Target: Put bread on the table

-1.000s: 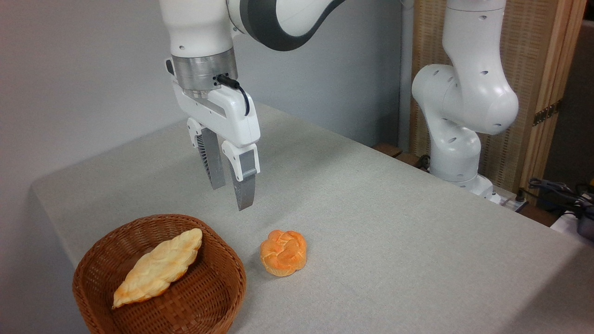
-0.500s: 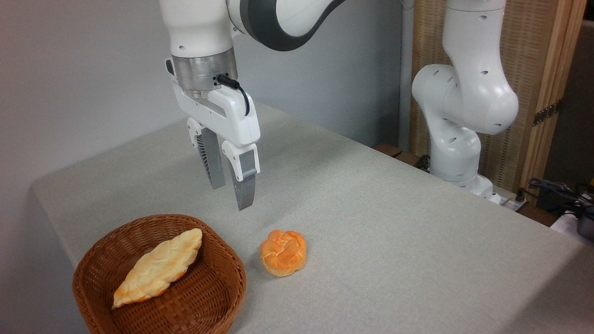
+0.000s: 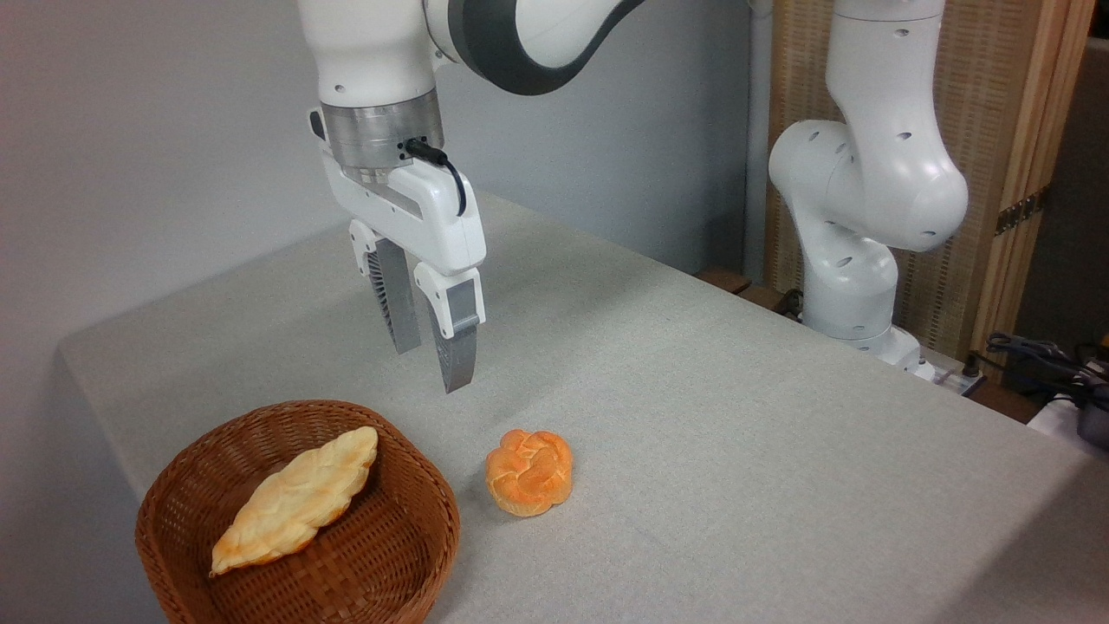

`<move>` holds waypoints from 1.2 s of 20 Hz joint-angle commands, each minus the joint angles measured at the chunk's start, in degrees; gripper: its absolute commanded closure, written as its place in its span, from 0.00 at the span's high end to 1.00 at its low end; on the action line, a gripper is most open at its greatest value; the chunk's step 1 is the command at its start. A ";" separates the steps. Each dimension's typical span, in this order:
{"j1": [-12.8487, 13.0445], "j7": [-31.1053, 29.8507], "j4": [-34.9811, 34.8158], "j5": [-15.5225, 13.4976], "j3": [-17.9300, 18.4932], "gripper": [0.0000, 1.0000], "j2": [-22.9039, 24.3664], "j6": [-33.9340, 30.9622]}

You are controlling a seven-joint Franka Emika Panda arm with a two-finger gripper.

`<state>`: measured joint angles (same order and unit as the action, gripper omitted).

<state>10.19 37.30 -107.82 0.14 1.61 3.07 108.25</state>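
The bread (image 3: 295,501), a long pale golden loaf with pointed ends, lies slantwise inside the brown wicker basket (image 3: 407,555) at the front left of the grey-clothed table (image 3: 736,451). My gripper (image 3: 431,368) hangs above the table, up and to the right of the basket and above the small round orange roll (image 3: 529,472). Its two fingers point down with a wide gap between them and hold nothing.
The arm's white base (image 3: 853,234) stands off the table's far right edge. Cables and a dark device (image 3: 1061,373) lie at the right border. A wall runs behind the table on the left.
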 commanded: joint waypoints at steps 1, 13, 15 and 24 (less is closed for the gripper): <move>0.01 0.32 1.03 -0.93 0.23 1.00 0.10 -1.90; 0.01 0.23 1.03 -0.93 0.06 1.00 0.10 -2.70; 0.01 0.23 1.03 -0.93 0.06 1.00 0.19 -2.78; 0.01 0.23 1.03 -1.02 -0.03 1.00 0.19 -3.49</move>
<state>10.18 37.30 -107.81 0.14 1.55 3.11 106.54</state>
